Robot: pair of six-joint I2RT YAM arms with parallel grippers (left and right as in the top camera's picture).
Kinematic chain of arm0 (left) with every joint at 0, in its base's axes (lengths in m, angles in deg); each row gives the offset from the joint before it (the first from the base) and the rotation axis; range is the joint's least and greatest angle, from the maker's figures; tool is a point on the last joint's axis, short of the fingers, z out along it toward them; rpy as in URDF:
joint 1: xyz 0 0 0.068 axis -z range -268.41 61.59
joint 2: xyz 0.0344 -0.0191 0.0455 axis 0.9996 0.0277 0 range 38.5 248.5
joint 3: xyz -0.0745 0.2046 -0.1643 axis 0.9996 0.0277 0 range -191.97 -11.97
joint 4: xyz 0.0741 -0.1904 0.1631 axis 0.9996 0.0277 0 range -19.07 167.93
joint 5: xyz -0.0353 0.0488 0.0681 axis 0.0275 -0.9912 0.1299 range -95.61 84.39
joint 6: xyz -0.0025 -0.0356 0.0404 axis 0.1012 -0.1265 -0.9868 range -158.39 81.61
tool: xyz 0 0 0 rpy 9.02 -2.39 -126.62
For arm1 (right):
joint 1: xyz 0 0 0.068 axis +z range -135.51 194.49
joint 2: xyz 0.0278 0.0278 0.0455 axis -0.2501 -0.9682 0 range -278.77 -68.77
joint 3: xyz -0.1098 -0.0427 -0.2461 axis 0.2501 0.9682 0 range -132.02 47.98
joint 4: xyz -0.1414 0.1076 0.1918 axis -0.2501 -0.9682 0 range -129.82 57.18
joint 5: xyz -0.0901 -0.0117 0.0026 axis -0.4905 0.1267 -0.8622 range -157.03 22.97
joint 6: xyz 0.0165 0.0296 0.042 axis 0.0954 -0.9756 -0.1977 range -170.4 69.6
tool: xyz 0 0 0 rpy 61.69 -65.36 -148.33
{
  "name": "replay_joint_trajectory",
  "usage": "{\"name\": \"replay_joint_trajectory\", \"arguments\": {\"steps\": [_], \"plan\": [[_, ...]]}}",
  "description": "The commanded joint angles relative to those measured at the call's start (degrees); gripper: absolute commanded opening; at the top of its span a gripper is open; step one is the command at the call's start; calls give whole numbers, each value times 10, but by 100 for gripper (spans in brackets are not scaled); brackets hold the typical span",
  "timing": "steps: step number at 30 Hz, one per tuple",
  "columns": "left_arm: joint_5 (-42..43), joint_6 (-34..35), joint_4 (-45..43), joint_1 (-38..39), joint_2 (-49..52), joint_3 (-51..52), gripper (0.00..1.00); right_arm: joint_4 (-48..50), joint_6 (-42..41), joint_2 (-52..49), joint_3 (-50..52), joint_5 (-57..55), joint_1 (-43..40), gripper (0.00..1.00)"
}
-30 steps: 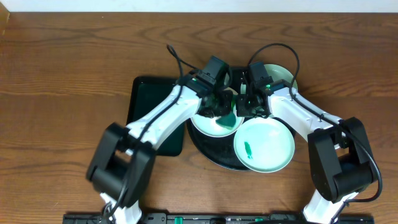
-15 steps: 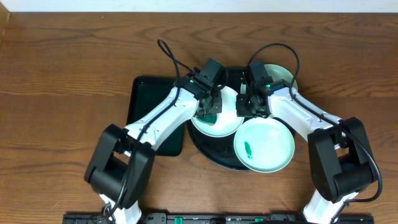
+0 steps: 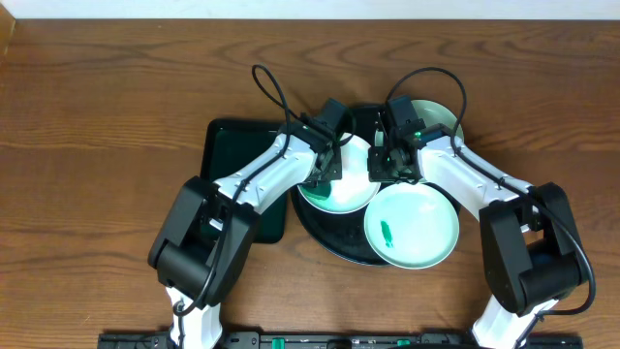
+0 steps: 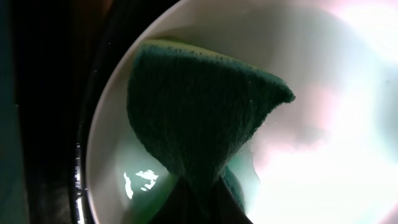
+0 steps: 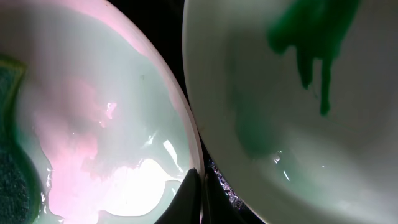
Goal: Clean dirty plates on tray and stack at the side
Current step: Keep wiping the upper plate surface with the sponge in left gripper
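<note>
Left gripper (image 3: 327, 174) is down low over the left plate (image 3: 349, 196), jaws clamped narrow on a green cloth (image 4: 199, 118) that presses into the plate's hollow. Right gripper (image 3: 391, 167) looks pinched tight on that same plate's rim, bracing it. All three plates sit on the black tray (image 3: 320, 237). The front plate (image 3: 421, 215) shows a green smear (image 3: 387, 234), and the back plate (image 3: 441, 116) is half hidden. For a good wipe, the cloth wants to lie flat and sweep wide circles out to the rim under light pressure, with the rim held firm so the plate can't skate into its neighbour.
</note>
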Motion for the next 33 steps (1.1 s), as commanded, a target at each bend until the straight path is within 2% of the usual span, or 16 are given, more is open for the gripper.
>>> {"name": "replay_joint_trajectory", "arguments": {"steps": [1, 5, 12, 17, 24, 33], "plan": [[96, 7, 8, 1, 27, 4, 8, 4, 1, -5, 2, 18, 11, 1], [145, 7, 8, 3, 27, 4, 7, 4, 1, -5, 2, 18, 11, 1], [166, 7, 8, 12, 20, 4, 7, 4, 1, -5, 2, 18, 11, 1], [168, 7, 5, 11, -24, -1, 7, 4, 1, -5, 2, 18, 11, 1], [68, 7, 2, 11, -98, -1, 7, 4, 1, -5, 2, 18, 11, 1], [-56, 5, 24, 11, -95, -1, 7, 3, 1, -5, 2, 18, 11, 1]]}}
